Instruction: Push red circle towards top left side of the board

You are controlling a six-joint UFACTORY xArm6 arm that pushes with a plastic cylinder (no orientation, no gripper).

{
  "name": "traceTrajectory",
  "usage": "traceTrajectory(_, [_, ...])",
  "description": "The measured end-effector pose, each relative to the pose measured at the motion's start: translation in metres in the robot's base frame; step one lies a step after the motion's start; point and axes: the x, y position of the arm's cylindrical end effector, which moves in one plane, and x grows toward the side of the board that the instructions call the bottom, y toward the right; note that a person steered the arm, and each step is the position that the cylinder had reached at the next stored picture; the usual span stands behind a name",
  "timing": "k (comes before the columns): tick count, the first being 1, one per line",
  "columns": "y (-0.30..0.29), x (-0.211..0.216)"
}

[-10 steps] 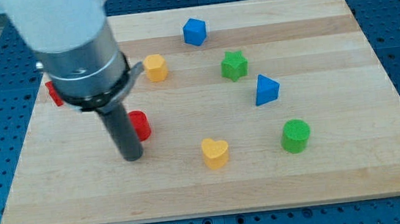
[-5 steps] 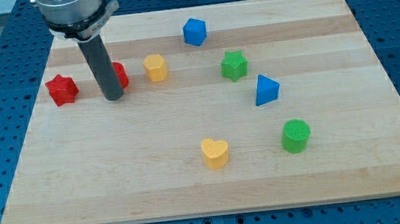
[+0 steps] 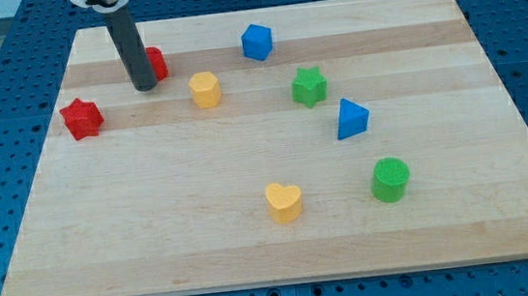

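Note:
The red circle (image 3: 156, 62) sits near the board's top left, partly hidden behind my rod. My tip (image 3: 144, 85) rests on the board just below and left of the red circle, touching or nearly touching it. A red star (image 3: 81, 118) lies below and to the left of my tip. A yellow hexagon (image 3: 205, 89) lies to the right of my tip.
A blue cube (image 3: 257, 42) is at the top middle. A green star (image 3: 309, 86), a blue triangle (image 3: 351, 118) and a green cylinder (image 3: 390, 179) sit on the right half. A yellow heart (image 3: 284, 201) lies at the bottom middle. The wooden board (image 3: 447, 228) rests on a blue perforated table.
My tip and the red circle have moved up the view, from the board's lower left middle to near its top left. The other blocks have not moved.

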Motion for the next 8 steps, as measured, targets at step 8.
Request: traceTrajectory(8, [-0.024,-0.060])
